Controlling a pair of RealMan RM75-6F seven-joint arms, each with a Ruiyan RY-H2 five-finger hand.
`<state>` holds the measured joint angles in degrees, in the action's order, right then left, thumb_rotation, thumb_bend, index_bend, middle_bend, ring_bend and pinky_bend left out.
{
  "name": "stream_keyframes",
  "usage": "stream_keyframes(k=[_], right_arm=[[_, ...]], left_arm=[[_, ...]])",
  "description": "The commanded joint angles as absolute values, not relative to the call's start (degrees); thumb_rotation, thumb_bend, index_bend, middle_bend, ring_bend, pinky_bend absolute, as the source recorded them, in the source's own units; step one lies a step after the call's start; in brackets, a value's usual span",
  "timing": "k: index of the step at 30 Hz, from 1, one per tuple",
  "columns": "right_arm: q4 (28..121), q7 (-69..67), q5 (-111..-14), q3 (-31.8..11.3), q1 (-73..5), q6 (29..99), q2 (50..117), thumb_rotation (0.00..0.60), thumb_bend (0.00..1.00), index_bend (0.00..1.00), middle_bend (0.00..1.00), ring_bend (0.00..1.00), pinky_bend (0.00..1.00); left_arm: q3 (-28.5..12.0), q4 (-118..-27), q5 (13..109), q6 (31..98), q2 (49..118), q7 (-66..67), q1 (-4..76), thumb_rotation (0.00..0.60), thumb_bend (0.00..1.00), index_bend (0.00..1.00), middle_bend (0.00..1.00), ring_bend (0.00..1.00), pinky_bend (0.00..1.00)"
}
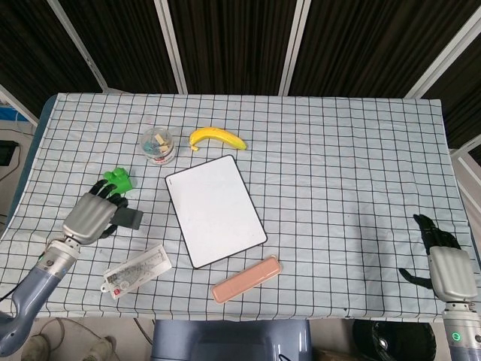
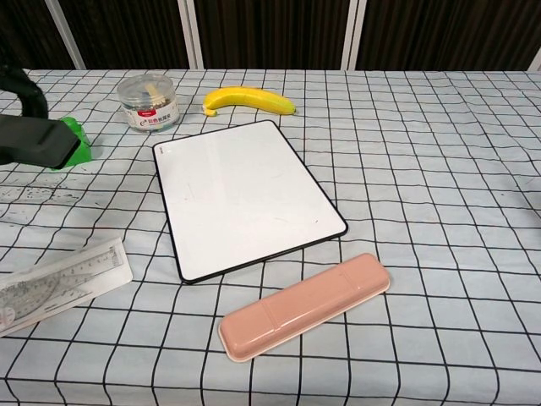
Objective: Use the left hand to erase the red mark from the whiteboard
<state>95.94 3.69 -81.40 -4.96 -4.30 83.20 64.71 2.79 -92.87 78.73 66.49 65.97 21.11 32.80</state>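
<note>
The whiteboard [image 1: 216,210] lies in the middle of the tabletop [image 1: 338,165]. Behind it is the banana [image 1: 216,138]; in front, the pencil case [image 1: 246,279]; left, the ruler [image 1: 137,271].

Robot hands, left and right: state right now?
Left robot hand: holding the dark eraser, off the whiteboard.
Right robot hand: holding nothing; wide open.

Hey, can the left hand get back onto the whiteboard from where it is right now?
Probably yes. The left hand, holding the eraser, sits just off the whiteboard, with only bare tablecloth between them; the green block lies off that path.
</note>
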Motion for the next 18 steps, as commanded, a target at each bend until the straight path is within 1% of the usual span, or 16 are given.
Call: stream_keyframes(k=[1,6,11,18], right_arm=[[95.95,3.68,-81.46,-4.94,-4.24,83.35,64.71,0.600,0.04,0.06,0.12,0.21,0.21],[96.03,3.86,-81.32,-4.94,-4.32,83.12,64.77,0.600,0.04,0.06,0.12,0.21,0.21],[96.05,4.26,-81.20,-4.97,-4.36,83.08,64.90,0.600,0.04,0.06,0.12,0.21,0.21],[96.03,4.27,-80.76,-5.08,-4.35,82.92,64.83,0.600,0.04,0.06,0.12,0.21,0.21]], left_arm=[[4.25,-89.17,79.10,67.16,66.69,19.05,30.49,0.600,0.24,0.43,0.45,0.18,0.16],[4.06,-83.90,79.62,66.05,69.05,14.54,29.65,0.600,0.24,0.43,0.45,0.18,0.16],[3.40,-79.78,81.08,64.35,72.20,11.64,30.60,0.600,0.24,0.43,0.45,0.18,0.16],[2.06,-76.70,80.00,59.98,75.62,12.70,32.25,0.600,0.24,0.41,0.44,0.18,0.16]])
